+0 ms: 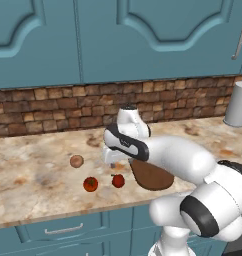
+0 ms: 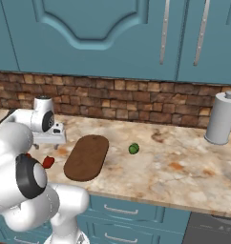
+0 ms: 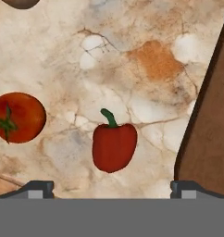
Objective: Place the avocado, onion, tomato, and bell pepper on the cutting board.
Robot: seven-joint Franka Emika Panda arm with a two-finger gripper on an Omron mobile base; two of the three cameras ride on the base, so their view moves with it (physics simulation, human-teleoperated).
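Note:
The red bell pepper (image 3: 114,146) lies on the marble counter, below my gripper (image 3: 113,189) and between its two wide-apart fingertips. My gripper is open and holds nothing. The tomato (image 3: 17,116) lies to the pepper's left, and the dark brown cutting board (image 3: 211,134) lies bare to its right. A sliver of the tan onion (image 3: 20,3) shows at the top left. From the left base, the onion (image 1: 76,161), tomato (image 1: 90,184) and bell pepper (image 1: 118,180) lie left of the cutting board (image 1: 150,175), under my gripper (image 1: 111,159). The avocado (image 2: 133,148) rests right of the cutting board (image 2: 86,157).
A paper towel roll (image 2: 220,119) stands at the back right by the brick backsplash (image 2: 136,102). Teal wall cabinets (image 1: 118,35) hang above. The counter's front edge (image 1: 68,212) runs close to the tomato and pepper.

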